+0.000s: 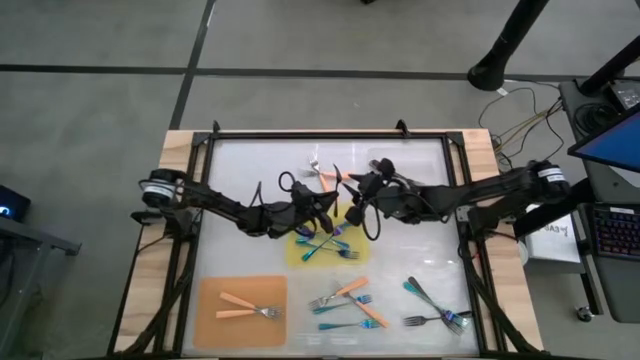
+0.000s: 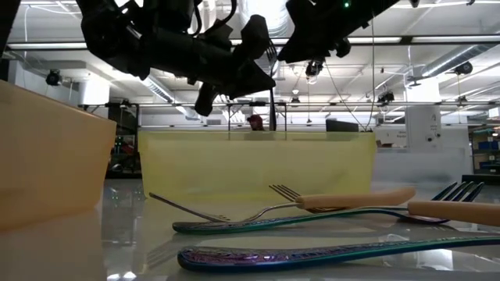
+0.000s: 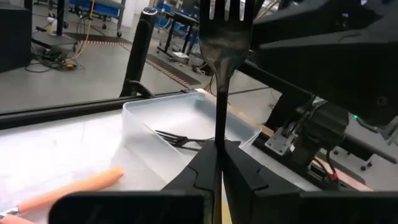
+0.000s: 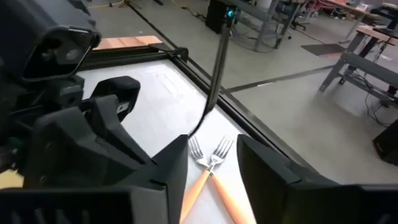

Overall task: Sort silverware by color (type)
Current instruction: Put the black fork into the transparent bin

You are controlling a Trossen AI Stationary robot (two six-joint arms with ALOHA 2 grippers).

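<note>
My left gripper (image 1: 328,207) hovers over the yellow bin's (image 1: 352,258) far edge, shut on a dark metal fork (image 3: 224,37) whose tines stand up. My right gripper (image 1: 357,190) faces it from the right, open (image 4: 211,168), with nothing between its fingers. Iridescent blue-teal forks (image 1: 325,248) lie in the yellow bin. Two orange-handled forks (image 1: 245,311) lie in the orange bin (image 1: 215,325). Two more orange-handled forks (image 4: 208,177) lie crossed on the table beyond the grippers. My left gripper pinches the dark fork's thin handle (image 3: 219,134) between its two fingers. The fingers come level from the table's left. The fork rises past the fingertips, head up, clear of the table.
A mixed heap of orange-handled and teal forks (image 1: 348,298) lies near the front middle. Dark forks and a teal one (image 1: 432,305) lie at the near right. A clear shallow tray (image 3: 140,121) holds a dark fork (image 3: 177,138). A black frame (image 1: 330,133) borders the table.
</note>
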